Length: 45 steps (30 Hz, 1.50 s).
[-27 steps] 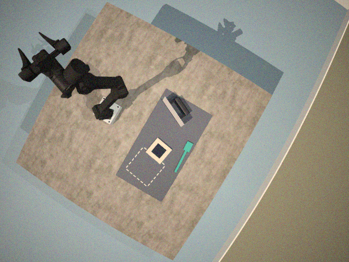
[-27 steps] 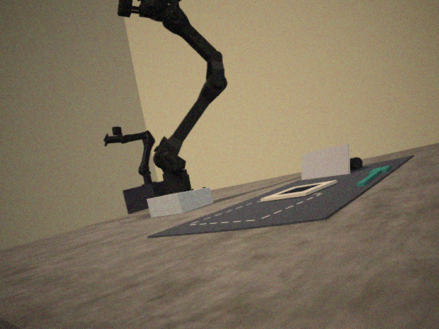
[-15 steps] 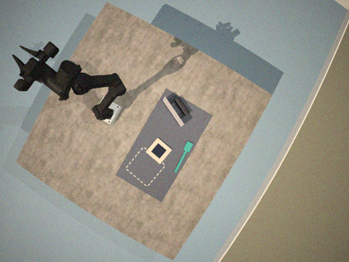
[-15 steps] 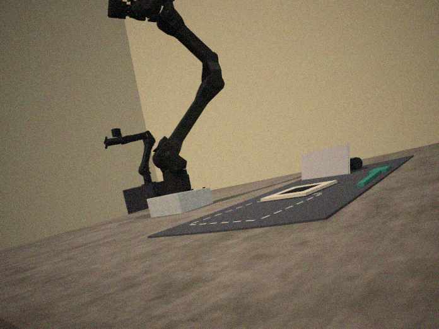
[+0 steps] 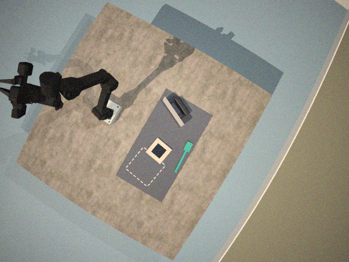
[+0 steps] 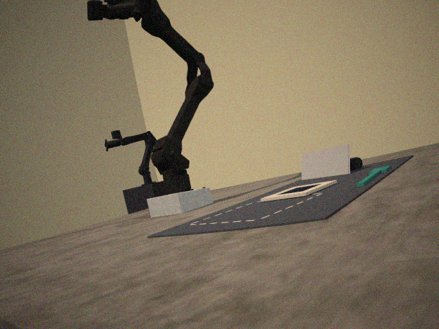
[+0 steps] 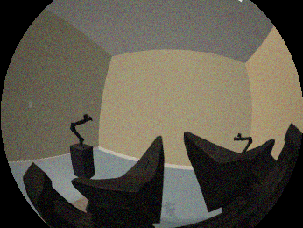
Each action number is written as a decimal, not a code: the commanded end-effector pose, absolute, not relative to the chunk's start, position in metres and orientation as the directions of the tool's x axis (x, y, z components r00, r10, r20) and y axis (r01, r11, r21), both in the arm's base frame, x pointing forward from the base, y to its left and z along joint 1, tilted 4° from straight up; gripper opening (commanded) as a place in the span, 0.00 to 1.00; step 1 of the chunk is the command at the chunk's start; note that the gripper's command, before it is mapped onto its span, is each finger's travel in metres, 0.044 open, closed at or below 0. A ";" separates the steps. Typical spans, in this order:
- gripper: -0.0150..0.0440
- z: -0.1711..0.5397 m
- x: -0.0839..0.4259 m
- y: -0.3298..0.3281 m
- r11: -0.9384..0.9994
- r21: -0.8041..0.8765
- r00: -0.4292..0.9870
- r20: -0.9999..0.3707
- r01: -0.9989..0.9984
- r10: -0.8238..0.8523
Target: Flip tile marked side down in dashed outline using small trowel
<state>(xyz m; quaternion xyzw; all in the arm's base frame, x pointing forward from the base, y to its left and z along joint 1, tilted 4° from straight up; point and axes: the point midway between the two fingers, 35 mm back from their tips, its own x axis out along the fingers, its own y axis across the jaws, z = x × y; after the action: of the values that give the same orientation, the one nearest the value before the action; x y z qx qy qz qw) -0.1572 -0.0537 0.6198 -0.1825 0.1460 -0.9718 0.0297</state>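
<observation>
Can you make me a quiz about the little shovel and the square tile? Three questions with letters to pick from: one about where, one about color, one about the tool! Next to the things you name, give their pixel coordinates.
1. Where is the trowel (image 5: 187, 146) (image 6: 373, 176)?
A) On the mat (image 5: 141, 185) (image 6: 294, 213)
B) On the tile (image 5: 152, 146) (image 6: 301, 194)
C) On the white block at the arm's foot

2. What color is the trowel?
A) Red
B) Green
C) Yellow

3. What is the tool (image 5: 0, 85) (image 7: 172, 138) holding?
A) The trowel
B) The tile
C) Nothing

1: A, the top view shows it lying there, beside the tile.
2: B, its blade and handle are both green.
3: C, the wrist view shows no object between its fingers.
</observation>
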 end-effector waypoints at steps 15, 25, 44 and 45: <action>0.42 0.592 -0.124 -0.191 -0.713 -0.621 -0.770 0.263 0.327 -0.582; 0.42 0.571 -0.076 -0.254 -0.506 -0.746 -0.597 0.184 0.433 -0.781; 0.42 0.517 0.053 -0.326 -0.078 -0.909 -0.192 -0.003 0.409 -0.981; 0.42 0.513 0.062 -0.328 -0.054 -0.915 -0.168 -0.015 0.399 -0.986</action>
<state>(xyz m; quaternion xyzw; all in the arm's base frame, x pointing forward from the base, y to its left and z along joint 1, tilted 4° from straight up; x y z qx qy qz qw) 0.0327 -0.3184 0.5260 -0.3276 0.4043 -0.6806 0.5157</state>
